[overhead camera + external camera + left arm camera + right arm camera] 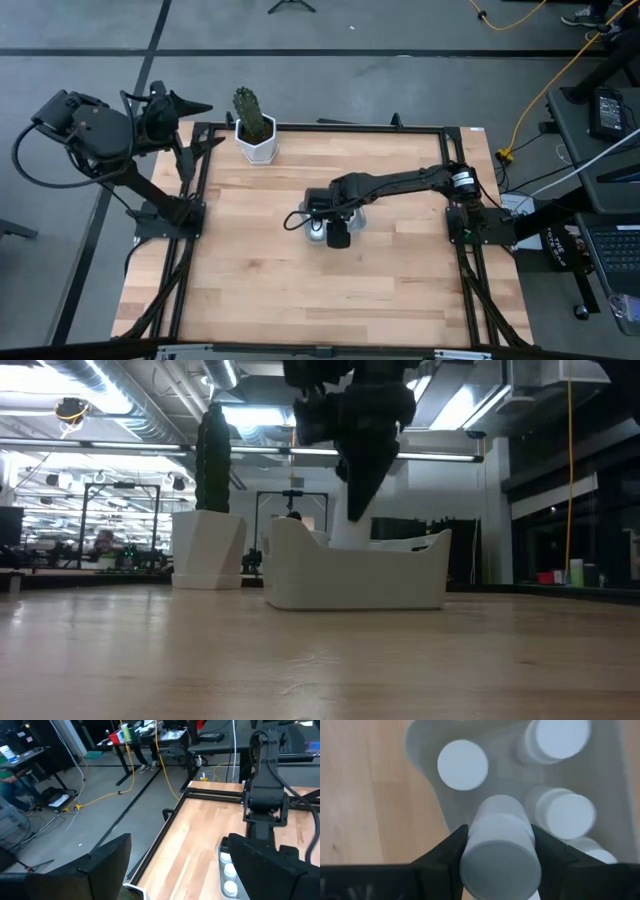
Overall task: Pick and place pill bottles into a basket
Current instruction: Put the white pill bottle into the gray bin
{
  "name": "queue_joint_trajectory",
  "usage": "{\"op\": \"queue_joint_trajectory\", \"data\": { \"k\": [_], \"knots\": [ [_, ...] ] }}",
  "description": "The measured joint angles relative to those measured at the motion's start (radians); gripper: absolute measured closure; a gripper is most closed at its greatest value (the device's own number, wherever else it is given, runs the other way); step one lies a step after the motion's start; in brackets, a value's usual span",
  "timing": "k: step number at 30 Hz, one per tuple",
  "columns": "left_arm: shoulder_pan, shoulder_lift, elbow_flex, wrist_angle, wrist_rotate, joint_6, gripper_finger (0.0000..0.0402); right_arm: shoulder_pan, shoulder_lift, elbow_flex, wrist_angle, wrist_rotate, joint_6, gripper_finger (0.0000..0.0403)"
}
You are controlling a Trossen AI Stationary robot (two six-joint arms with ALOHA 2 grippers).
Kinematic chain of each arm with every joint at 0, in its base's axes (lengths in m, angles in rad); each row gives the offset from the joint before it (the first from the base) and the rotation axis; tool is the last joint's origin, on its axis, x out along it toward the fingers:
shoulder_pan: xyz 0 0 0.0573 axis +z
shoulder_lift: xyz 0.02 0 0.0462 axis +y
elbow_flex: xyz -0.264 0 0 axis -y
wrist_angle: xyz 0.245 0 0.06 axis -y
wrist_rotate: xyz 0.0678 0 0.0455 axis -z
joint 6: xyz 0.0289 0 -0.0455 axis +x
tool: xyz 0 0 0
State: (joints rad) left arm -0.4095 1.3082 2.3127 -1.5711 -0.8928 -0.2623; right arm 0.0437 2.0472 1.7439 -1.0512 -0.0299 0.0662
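Leftmost, the left arm waits folded back beyond the far-left corner of the pale wooden tabletop [300, 290]; its hand [175, 870] stands wide and holds nothing, well apart from the work. Next along the far edge stands the white hexagonal plant pot [256, 143] with its green cactus, which takes no part.

Toward the middle, the right arm reaches across from the right-hand edge, and the right hand [500, 851] hangs directly over the small pale blue-grey rectangular basket with low walls [316, 232], which sits near the tabletop's centre. Clamped between the two dark fingers [442, 857] is a small white cylindrical pill bottle with a white cap [500, 855], gripped on its sides. Its long axis runs along the hand's own pointing line, so it aims down into the basket and not across it.

Below the held bottle, the right wrist view shows several more white pill bottles [462, 764] standing upright inside the basket, caps up; their exact number cannot be told. The deciding relation is vertical: the basket lies straight beneath the hand, yet the held bottle appears to sit over the near wall [427, 775] and the gap between standing bottles. By judgement, release calls for a free spot, lest the bottle land on a neighbour's cap and topple. The right arm is the nearer by far.
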Motion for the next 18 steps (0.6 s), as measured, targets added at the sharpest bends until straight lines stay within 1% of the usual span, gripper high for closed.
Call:
{"op": "queue_joint_trajectory", "data": {
  "k": [7, 14, 18],
  "knots": [
    [0.0, -0.002, 0.0, 0.0, -0.001, -0.002, 0.0077, -0.004, 0.062, 0.0, -0.003, -0.017, -0.021, 0.0238],
    [0.0, -0.003, 0.0, 0.0, 0.001, -0.003, 0.0077, -0.021, 0.091, -0.003, 0.018, -0.017, -0.022, 0.0238],
    [0.0, -0.003, 0.0, 0.0, 0.004, -0.004, 0.0077, -0.024, 0.093, -0.034, 0.036, -0.018, -0.022, 0.0238]
  ]
}}
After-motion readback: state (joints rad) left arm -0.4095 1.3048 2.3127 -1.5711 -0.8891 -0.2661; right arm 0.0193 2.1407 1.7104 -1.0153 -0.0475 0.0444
